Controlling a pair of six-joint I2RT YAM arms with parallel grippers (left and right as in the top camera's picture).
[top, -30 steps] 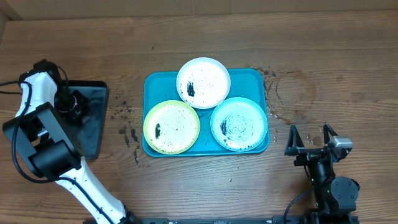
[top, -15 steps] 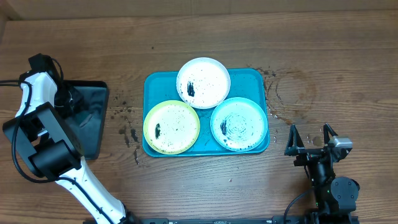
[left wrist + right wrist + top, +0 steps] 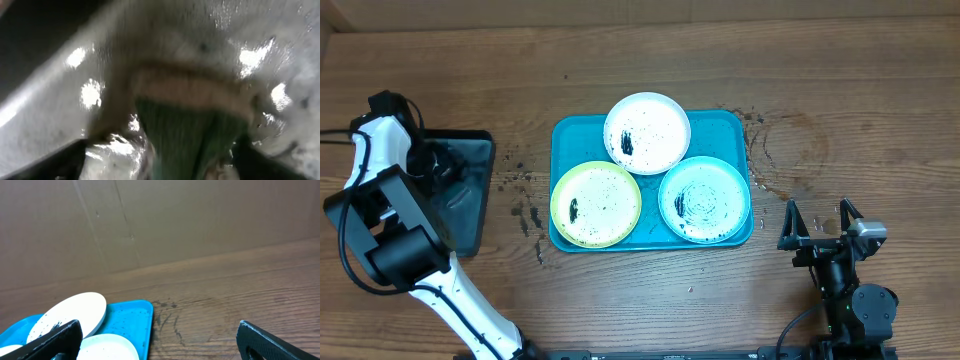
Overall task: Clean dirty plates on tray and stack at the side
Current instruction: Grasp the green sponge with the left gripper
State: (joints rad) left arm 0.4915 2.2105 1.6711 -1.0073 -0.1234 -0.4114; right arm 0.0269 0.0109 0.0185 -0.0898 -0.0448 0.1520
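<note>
Shifted slightly above black tray (image 3: 470, 215), far left: left gripper (image 3: 434, 166), hold on green sponge (image 3: 190, 137) unclear, for wiping plates (image 3: 647, 131); right gripper (image 3: 817, 214) spread, idle.

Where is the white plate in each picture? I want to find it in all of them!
Overhead: the white plate is top middle, over the far edge of the blue tray.
Left wrist: not in it; only a blurry, wet close-up.
Right wrist: the white plate is lower left, the farthest one.
Shared landmark: the blue tray, in the overhead and right wrist views.
</note>
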